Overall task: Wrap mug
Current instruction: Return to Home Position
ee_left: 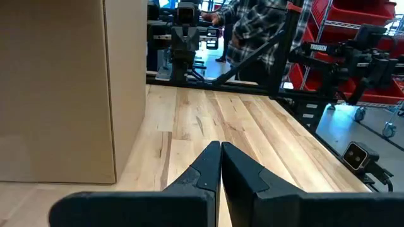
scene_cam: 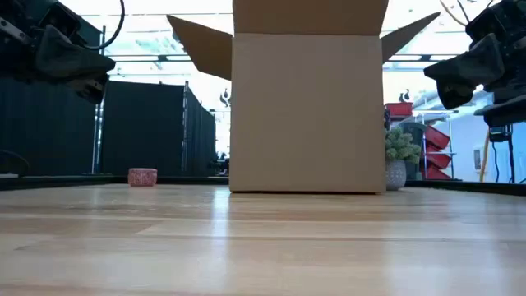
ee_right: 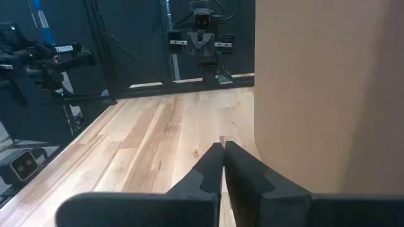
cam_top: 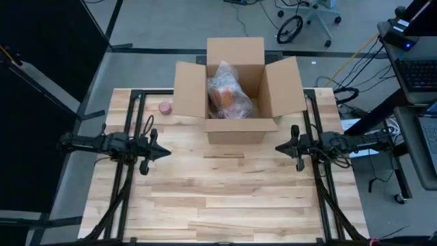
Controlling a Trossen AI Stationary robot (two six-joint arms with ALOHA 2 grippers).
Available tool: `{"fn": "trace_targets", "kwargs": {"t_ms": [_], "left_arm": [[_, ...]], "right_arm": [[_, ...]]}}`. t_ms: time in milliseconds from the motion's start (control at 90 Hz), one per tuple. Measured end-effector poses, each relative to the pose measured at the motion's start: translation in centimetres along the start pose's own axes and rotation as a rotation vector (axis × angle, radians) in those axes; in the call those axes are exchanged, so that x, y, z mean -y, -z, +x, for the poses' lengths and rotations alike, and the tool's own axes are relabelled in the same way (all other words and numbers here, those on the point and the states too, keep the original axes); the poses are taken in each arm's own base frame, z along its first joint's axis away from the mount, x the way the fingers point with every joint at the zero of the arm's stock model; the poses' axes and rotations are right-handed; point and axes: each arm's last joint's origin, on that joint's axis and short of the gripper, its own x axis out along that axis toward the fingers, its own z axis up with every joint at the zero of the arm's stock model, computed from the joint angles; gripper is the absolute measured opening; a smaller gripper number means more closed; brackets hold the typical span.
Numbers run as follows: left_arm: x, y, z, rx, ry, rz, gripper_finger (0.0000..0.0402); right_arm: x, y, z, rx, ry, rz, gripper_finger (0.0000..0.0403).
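An open cardboard box (cam_top: 235,96) stands at the table's far middle. Inside it lies a bundle of clear bubble wrap (cam_top: 229,92) with something orange showing through; the mug itself cannot be made out. My left gripper (cam_top: 166,153) hovers shut above the table, left of the box. On the other side my right gripper (cam_top: 280,147) hangs shut too, pointing past the front of the box. Neither touches anything. The left wrist view shows the box wall (ee_left: 57,88) beside the shut fingers (ee_left: 220,165); the right wrist view shows it (ee_right: 328,94) too.
A small pink roll (cam_top: 165,107) lies on the table left of the box, also in the low view (scene_cam: 142,177). The box flaps (cam_top: 287,85) spread outward. Bare wood (cam_top: 225,198) stretches in front of the box. A person in a plaid shirt (ee_left: 252,28) stands beyond the table.
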Motion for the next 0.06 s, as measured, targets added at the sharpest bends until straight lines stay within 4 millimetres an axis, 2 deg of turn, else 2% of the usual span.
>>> {"fn": "trace_targets", "kwargs": {"t_ms": [56], "left_arm": [[0.00, 0.00, 0.00, 0.000, 0.000, 0.000, 0.0000]], "right_arm": [[0.00, 0.00, 0.00, 0.000, 0.000, 0.000, 0.0000]]}}
